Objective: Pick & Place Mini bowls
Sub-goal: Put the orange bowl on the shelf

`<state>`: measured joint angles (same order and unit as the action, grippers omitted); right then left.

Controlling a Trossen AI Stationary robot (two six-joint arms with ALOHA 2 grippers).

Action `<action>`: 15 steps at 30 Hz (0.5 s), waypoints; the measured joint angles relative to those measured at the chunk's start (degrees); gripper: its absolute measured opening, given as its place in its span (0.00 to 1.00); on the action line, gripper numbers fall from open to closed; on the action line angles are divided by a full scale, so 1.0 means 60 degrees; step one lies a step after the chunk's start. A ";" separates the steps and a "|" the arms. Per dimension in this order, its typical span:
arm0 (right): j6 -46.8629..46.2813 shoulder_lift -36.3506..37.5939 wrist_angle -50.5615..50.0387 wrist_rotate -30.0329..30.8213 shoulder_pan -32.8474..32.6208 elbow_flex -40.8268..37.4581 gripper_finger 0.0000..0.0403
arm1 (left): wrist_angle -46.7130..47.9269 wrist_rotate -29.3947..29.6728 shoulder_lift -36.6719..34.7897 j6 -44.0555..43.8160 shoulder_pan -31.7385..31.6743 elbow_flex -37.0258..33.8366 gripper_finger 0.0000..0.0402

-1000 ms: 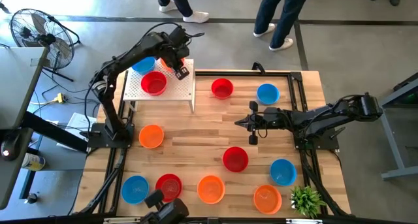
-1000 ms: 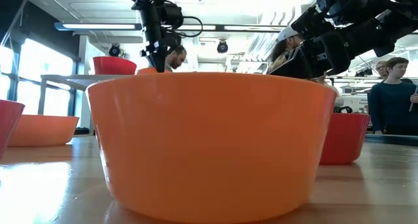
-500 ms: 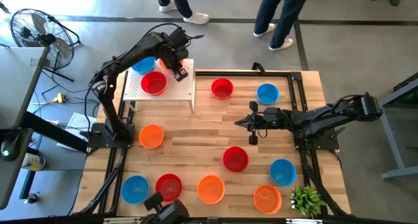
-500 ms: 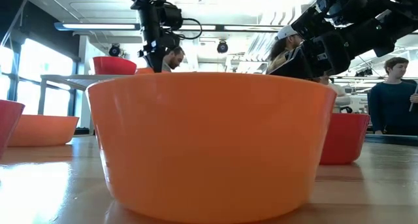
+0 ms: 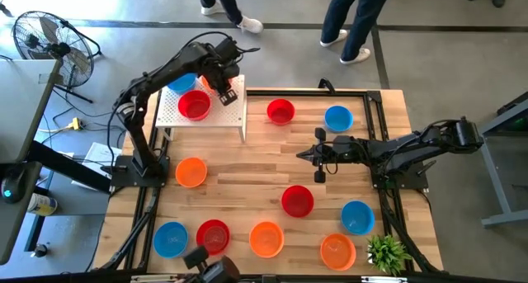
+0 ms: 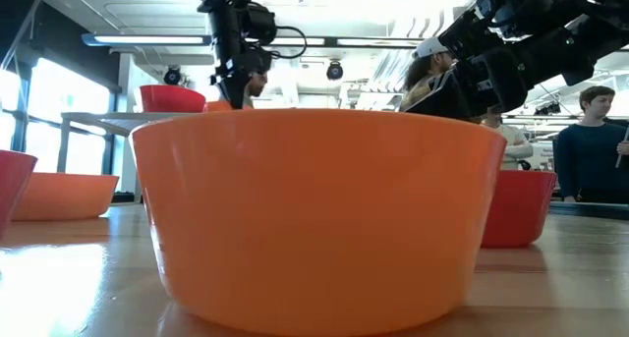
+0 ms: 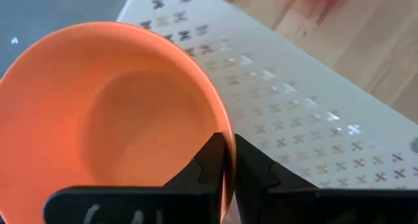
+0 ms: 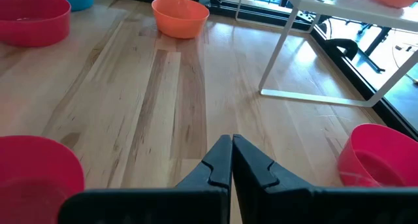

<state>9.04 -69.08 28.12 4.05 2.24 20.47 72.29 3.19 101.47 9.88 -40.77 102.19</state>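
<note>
My left gripper (image 5: pixel 216 81) is over the white perforated stand (image 5: pixel 235 114) at the table's far left, shut on an orange mini bowl (image 7: pixel 111 119). In the high view the gripper hides most of that bowl. A red bowl (image 5: pixel 195 105) and a blue bowl (image 5: pixel 181 82) stand on the stand beside it. My right gripper (image 5: pixel 301 154) waits shut above the middle of the table, holding nothing. Several more red, blue and orange bowls stand on the wooden table. My left gripper has the orange bowl's rim (image 7: pixel 221 123) pinched between its two fingers, one finger inside the bowl and one outside. The fingers come steeply from above. The bowl stays upright, mouth up, at the stand's far corner; in the low view its bottom (image 6: pixel 221 106) looks level with the stand's top.
On the table stand a red bowl (image 5: pixel 280 111) and a blue bowl (image 5: pixel 338 118) at the far side, an orange bowl (image 5: pixel 191 172) at the left and a red bowl (image 5: pixel 297 200) in the middle. Several line the near edge beside a small green plant (image 5: pixel 388 254). People stand beyond the far edge.
</note>
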 joint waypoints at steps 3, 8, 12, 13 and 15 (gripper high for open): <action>0.0000 0.0000 0.0000 0.0001 -0.0001 0.0000 0.00 | 0.0012 0.0035 0.0000 0.0049 0.0132 0.0000 0.05; 0.0000 0.0000 0.0000 0.0003 -0.0003 0.0000 0.00 | 0.0044 0.0060 -0.0004 0.0052 0.0131 0.0091 0.16; 0.0000 0.0000 0.0000 0.0000 -0.0003 0.0000 0.00 | 0.0097 0.0129 -0.0006 0.0030 0.0116 0.0152 0.27; 0.0000 0.0000 0.0000 0.0000 -0.0003 0.0000 0.00 | 0.0139 0.0145 -0.0007 0.0030 0.0116 0.0156 0.29; 0.0000 0.0000 0.0000 0.0000 -0.0003 0.0000 0.00 | 0.0235 0.0342 -0.0007 0.0025 0.0116 0.0157 0.31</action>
<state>9.04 -69.08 28.12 4.05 2.22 20.47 73.70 5.24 101.43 10.03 -40.07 103.13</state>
